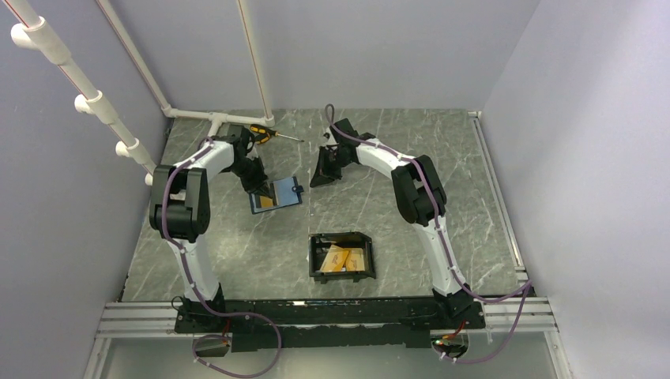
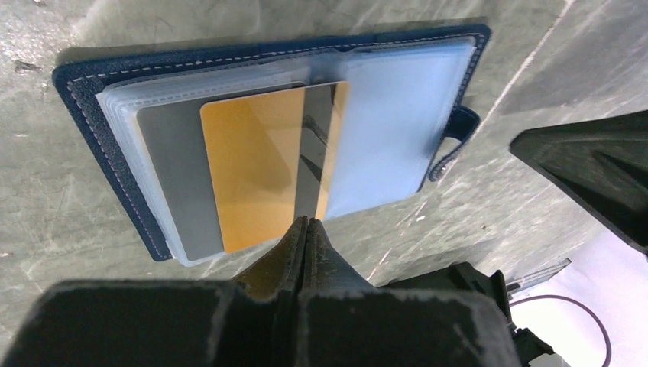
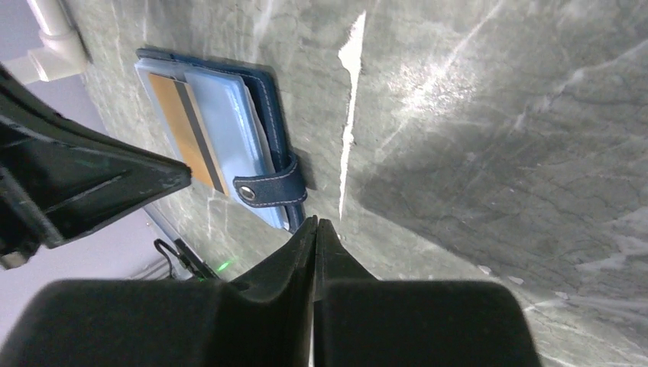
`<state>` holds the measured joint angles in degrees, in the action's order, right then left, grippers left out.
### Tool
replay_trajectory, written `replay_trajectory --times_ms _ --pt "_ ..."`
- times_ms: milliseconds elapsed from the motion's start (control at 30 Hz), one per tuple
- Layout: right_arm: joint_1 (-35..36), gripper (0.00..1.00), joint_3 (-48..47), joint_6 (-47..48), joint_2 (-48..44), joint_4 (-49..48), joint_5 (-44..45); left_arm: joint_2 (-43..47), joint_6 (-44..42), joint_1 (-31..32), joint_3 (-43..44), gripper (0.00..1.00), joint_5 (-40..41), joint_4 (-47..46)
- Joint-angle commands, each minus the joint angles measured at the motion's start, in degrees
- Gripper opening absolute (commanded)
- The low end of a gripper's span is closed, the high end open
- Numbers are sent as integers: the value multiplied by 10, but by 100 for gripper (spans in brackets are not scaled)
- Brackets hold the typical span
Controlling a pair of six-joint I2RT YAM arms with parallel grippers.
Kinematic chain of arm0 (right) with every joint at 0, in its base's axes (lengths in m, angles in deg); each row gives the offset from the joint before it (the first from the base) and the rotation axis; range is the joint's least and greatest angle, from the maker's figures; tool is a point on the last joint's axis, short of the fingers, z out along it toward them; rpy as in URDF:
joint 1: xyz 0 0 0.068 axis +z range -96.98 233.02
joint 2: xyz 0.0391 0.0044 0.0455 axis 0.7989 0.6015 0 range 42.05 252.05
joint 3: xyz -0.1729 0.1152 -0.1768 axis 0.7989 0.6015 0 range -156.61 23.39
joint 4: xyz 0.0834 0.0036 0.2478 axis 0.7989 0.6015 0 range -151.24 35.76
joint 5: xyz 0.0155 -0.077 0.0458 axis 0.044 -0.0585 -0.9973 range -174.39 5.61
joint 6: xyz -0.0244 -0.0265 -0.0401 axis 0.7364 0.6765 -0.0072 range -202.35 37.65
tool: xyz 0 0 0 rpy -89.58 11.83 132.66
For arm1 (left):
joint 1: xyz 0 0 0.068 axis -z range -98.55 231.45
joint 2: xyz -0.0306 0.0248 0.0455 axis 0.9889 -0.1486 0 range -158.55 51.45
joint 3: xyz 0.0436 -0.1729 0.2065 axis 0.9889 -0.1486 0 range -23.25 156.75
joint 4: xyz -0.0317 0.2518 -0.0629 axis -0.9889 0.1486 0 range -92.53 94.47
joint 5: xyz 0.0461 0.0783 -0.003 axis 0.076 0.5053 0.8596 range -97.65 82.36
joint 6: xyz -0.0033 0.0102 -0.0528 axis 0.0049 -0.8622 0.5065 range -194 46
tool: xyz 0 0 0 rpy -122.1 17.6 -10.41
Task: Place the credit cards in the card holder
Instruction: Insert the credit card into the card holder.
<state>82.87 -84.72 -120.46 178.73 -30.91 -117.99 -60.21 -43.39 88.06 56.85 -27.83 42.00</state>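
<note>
The black open box (image 1: 314, 257) sits at the middle front of the table with orange-gold credit cards (image 1: 344, 258) lying in it. The dark blue wallet (image 1: 286, 189) lies open at the back left, and one more orange-gold card (image 2: 260, 172) with a black stripe lies on its clear sleeves over a grey card (image 2: 172, 180). My left gripper (image 2: 307, 222) is shut, its tips at this card's near edge. My right gripper (image 3: 315, 222) is shut and empty, its tips above the table beside the wallet's strap (image 3: 267, 191). The card also shows in the right wrist view (image 3: 177, 122).
A yellow-handled screwdriver (image 1: 267, 133) lies at the back left near white pipes (image 1: 213, 120). The right gripper's black body (image 2: 600, 172) stands just right of the wallet, with the left gripper (image 3: 84, 183) on the other side. A metal rail (image 1: 332, 316) runs along the front edge.
</note>
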Motion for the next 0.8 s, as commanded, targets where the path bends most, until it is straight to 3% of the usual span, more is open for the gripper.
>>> replay_trajectory --times_ms 0,167,367,567,667,767 --pt "5 13 -34 -1 1 0 -9 -14 -9 2 -20 0 10 -29" --pt "20 43 -59 11 7 19 33 -29 -13 2 -41 0 28 -62" --pt "53 57 -113 20 32 66 111 -44 -10 2 -46 0 46 -68" --pt "75 58 -144 15 52 84 150 -45 -13 2 -59 0 32 -85" --pt "74 55 -109 1 43 61 138 -59 -1 2 -60 0 -33 -112" --pt "72 48 -100 -11 46 47 111 -61 3 8 -61 0 -39 -134"
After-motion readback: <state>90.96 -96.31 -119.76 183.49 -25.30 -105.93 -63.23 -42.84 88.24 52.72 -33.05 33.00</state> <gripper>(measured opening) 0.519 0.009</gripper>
